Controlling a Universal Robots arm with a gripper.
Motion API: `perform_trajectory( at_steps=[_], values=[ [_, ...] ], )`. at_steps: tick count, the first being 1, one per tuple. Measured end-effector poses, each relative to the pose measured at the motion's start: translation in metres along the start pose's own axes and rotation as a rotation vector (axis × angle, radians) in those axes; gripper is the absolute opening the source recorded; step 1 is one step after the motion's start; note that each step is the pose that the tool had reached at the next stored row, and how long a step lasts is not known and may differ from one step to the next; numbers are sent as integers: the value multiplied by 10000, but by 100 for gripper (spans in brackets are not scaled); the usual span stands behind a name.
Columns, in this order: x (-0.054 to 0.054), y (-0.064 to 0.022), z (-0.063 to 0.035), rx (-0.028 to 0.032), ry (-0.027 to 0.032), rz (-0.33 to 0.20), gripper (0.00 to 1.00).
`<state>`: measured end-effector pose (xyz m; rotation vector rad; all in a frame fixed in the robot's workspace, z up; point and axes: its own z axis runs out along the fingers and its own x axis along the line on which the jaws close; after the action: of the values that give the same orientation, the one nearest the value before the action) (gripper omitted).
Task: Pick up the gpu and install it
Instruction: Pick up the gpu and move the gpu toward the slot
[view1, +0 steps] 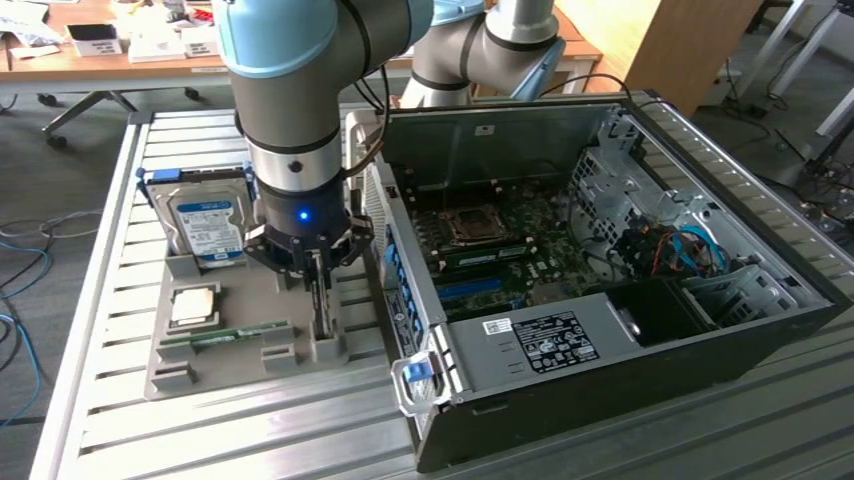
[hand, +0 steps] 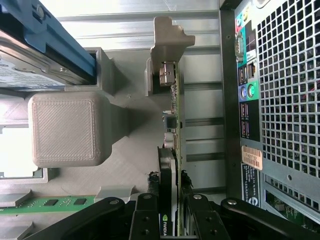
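Observation:
The gpu (view1: 320, 305) stands on edge in a slot of the grey holder tray (view1: 240, 375), just to the exterior view's left of the open computer case (view1: 601, 300). My gripper (view1: 315, 268) reaches straight down onto the card's top edge. In the wrist view the gpu (hand: 176, 115) shows edge-on, with a green board, a dark cooler and a silvery end bracket (hand: 167, 75). My gripper (hand: 169, 212) has its black fingers (hand: 147, 215) pressed against both faces of the card, so it is shut on it. The card's lower edge still sits in the tray.
A hard drive (view1: 207, 222) with a blue-white label, a processor chip (view1: 194, 303) and a green memory stick (view1: 227, 333) lie on the same tray. The case lies open, showing its motherboard (view1: 494, 250). Its perforated rear panel (hand: 285, 100) is close beside the card.

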<state>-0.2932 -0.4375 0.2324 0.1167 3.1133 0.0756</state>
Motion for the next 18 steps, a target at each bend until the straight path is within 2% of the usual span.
perform_trajectory(
  at_steps=[9, 18],
  values=[
    [0, 0, -6, 1, 1, 0, 27],
    [-3, 6, -124, -7, 1, 0, 27]
  ],
)
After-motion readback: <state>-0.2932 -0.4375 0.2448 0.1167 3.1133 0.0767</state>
